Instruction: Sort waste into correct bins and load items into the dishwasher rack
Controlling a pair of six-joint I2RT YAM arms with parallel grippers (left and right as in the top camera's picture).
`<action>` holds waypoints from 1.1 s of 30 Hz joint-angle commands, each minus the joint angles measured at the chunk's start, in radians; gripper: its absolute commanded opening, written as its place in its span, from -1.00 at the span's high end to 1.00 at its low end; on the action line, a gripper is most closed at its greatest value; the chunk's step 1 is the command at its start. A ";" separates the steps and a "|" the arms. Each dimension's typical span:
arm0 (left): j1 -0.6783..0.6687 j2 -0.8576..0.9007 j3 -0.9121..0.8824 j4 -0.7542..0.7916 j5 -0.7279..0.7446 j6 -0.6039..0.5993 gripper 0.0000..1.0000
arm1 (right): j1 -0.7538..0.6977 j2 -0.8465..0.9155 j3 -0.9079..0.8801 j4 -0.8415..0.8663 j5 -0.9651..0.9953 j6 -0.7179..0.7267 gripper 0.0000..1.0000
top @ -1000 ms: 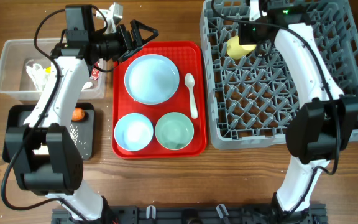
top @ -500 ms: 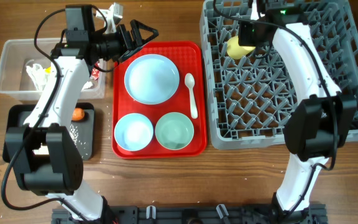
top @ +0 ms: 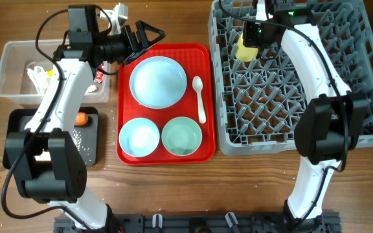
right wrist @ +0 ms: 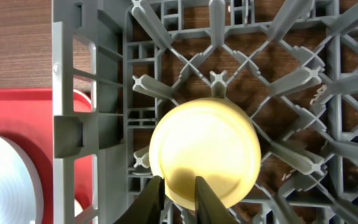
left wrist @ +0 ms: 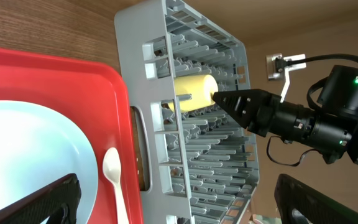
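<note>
- Brown wood-grain tabletop [top: 173, 194] under everything.
- Far left: clear tub [top: 11, 52] holding white tissue wads [top: 37, 74], partly hidden behind the left arm. Nearer, black tray [top: 18, 120] with orange carrot [top: 81, 118] and pale specks too small to name.
- Left claw [top: 149, 35] spread wide, gripping nothing, near the red tray's [top: 203, 52] far-left corner. Two blurred black fingers [left wrist: 42, 202] in its own camera.
- On the red tray: glossy pale blue plate [top: 158, 81], blue bowl [top: 139, 138], green bowl [top: 182, 136], white spoon [top: 200, 97].
- Right: grey pegged rack [top: 361, 97] with yellow cup [top: 245, 50] in its far-left corner. A cylinder on its side from the left wrist, a plain round disc from the right wrist.
- Right claw [right wrist: 178, 198] at the cup's edge, fingers nearly together. Any grip on it impossible to tell.
</note>
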 commanded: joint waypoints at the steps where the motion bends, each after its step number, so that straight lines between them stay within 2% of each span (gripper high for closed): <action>1: 0.005 0.002 0.006 0.003 -0.006 0.008 -1.00 | 0.005 -0.085 0.034 -0.025 -0.011 -0.022 0.59; 6: 0.005 0.002 0.006 0.003 -0.006 0.008 -1.00 | 0.055 -0.190 0.034 -0.146 -0.085 -0.074 0.60; 11: 0.005 0.002 0.006 0.003 -0.006 0.008 -1.00 | 0.134 -0.201 0.032 -0.275 -0.084 -0.074 0.60; 19: 0.005 0.002 0.006 0.003 -0.006 0.008 -1.00 | 0.224 -0.201 0.032 -0.323 -0.107 -0.071 0.56; 25: 0.017 -0.005 0.007 -0.028 -0.003 0.004 -0.99 | 0.233 -0.201 0.032 -0.365 -0.076 -0.071 0.49; 32: 0.023 -0.157 0.113 -0.336 -0.481 0.054 -1.00 | 0.233 -0.200 -0.002 -0.294 -0.044 -0.070 0.42; 33: 0.023 -0.193 0.135 -0.384 -0.537 0.054 -1.00 | 0.233 -0.200 -0.015 -0.280 -0.027 -0.064 0.35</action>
